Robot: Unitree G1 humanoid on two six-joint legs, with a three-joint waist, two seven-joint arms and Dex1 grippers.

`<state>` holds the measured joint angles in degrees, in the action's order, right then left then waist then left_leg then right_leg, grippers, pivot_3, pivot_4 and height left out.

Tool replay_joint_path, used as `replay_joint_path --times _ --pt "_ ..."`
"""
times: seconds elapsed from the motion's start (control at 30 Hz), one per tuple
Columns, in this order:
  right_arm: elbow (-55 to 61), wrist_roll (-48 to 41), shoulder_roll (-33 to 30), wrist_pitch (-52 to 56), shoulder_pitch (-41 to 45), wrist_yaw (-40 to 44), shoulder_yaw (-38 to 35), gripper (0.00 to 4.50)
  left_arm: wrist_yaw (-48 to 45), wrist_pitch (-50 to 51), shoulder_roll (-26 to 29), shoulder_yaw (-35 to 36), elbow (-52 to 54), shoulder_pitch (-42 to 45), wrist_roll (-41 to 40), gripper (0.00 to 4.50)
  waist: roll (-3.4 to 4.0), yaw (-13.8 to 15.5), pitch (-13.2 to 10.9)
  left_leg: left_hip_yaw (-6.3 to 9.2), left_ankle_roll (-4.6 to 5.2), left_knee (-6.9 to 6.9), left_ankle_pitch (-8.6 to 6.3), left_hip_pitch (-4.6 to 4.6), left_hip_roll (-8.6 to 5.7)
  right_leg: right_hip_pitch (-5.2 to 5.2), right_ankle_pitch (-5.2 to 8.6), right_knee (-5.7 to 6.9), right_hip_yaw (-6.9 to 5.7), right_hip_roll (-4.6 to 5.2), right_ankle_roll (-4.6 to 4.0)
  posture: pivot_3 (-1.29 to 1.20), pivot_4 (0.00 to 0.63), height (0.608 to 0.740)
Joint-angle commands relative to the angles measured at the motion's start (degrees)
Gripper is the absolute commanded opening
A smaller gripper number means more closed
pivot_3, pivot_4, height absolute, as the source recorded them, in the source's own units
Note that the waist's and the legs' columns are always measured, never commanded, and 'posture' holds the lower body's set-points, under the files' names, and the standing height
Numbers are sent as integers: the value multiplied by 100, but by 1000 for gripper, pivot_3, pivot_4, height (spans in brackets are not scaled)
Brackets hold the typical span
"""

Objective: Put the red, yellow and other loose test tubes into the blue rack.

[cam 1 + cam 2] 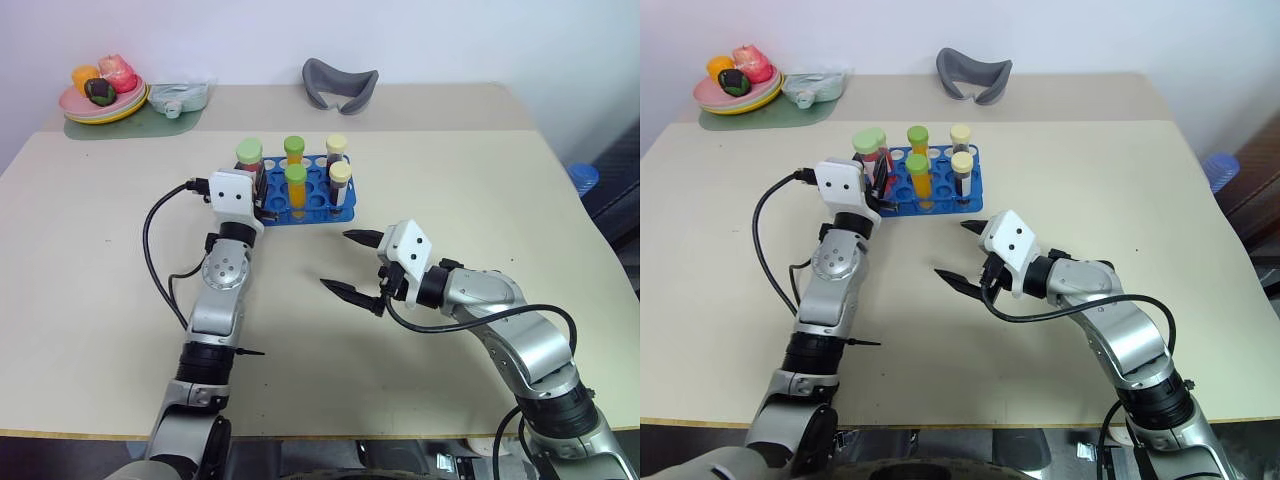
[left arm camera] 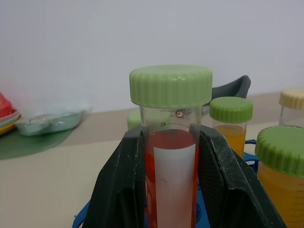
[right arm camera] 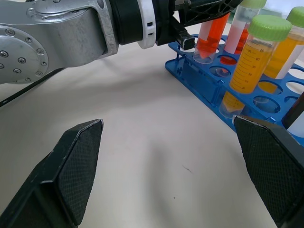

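Left gripper (image 1: 262, 200) reaches over the near-left corner of the blue rack (image 1: 345, 211) on the beige table (image 1: 90, 300) in the head views; right gripper (image 1: 354, 262) hovers nearby, jaws spread wide and empty. Left wrist view: both fingers (image 2: 121, 190) clamp the red-liquid tube (image 2: 172, 156), green-capped. Right wrist view: that tube's tip sits just inside a corner hole, slightly tilted, beside an orange tube (image 3: 251, 61).

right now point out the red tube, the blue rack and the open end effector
red tube (image 2: 173, 164), left wrist view, white label
blue rack (image 1: 345, 211), left eye view, front right corner
right end effector (image 1: 352, 264), left eye view, between fingertips
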<state>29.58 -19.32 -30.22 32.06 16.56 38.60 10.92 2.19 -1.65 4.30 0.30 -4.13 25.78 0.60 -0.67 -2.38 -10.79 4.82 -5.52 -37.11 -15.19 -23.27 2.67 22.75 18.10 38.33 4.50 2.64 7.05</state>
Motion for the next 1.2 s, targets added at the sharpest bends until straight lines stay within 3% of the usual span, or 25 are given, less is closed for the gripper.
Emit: replay_joint_path --times 0.03,0.23,0.33,0.47,0.9,1.17,1.2 --pt "178 -19 11 -104 30 7 -84 4500 21 18 -46 -15 97 -33 66 1159 0 0 0 0 0 0 0 0 0 0 0 0 0 0 0 0 150 740" --pt "206 -10 21 -92 22 -18 -81 4500 23 16 -57 -34 102 -86 125 1159 1 0 1 0 0 0 0 1 0 -1 0 0 0 0 0 0 150 740" --pt "202 -12 21 -89 38 -14 -79 4500 39 23 -57 -30 94 -94 166 2368 1 -3 1 0 0 0 0 2 0 -2 0 0 0 0 0 0 150 740" --pt "196 -14 29 -79 68 -14 -72 4500 105 7 -45 -4 70 -92 253 4408 1 -1 1 1 0 0 0 1 0 -2 0 -1 0 0 0 0 150 740" --pt "208 -30 19 -37 83 -19 -88 4500 117 46 -37 57 140 -43 235 4462 1 -1 1 1 0 1 0 1 0 -2 0 -1 -1 0 0 0 150 740" --pt "49 -87 -341 -150 -4 149 -604 4500 -835 921 682 451 2051 -778 -577 4462 2 -8 1 0 0 4 0 2 2 -1 0 0 1 -1 0 0 150 740" --pt "-76 -159 -497 -120 -28 195 -916 4500 -1316 1177 1103 717 2426 -1169 -942 4462 1 -10 1 0 0 4 0 1 2 -1 0 -1 1 0 0 0 150 740"
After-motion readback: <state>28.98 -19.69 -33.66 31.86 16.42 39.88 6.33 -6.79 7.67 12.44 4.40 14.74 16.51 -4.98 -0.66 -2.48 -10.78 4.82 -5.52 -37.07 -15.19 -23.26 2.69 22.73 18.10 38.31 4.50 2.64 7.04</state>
